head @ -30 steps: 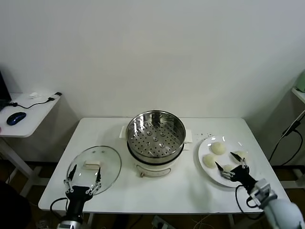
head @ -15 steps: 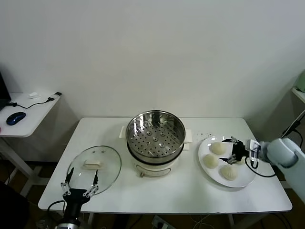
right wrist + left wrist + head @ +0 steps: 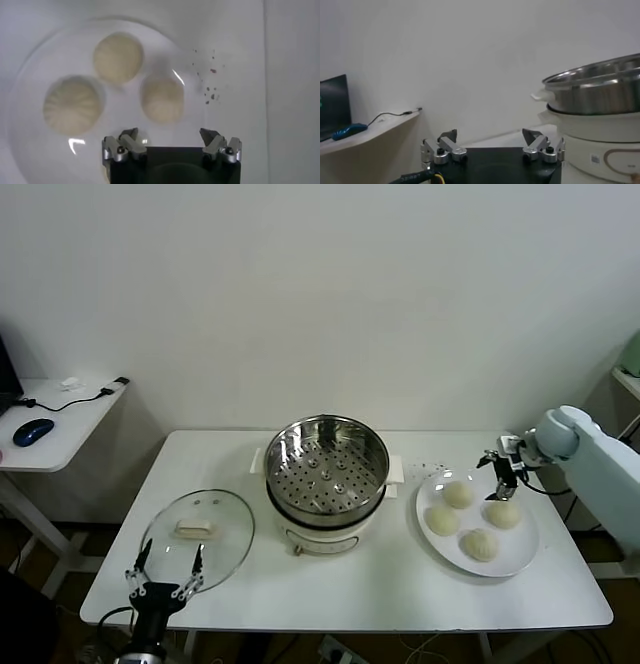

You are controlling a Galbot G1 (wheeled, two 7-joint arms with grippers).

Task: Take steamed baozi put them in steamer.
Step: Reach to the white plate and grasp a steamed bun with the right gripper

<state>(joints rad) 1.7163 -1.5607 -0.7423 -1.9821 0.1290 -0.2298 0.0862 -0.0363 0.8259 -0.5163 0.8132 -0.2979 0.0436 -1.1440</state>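
Baozi point(image 3: 481, 544) newly uncovered; right end effector point(image 3: 503, 469) moved aside.

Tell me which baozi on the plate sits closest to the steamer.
The left-edge baozi on the plate, nearest the steamer; the other three lie farther right.

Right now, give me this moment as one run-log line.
right gripper: open, above plate | baozi: four on plate | steamer: empty | left gripper: open, idle near lid
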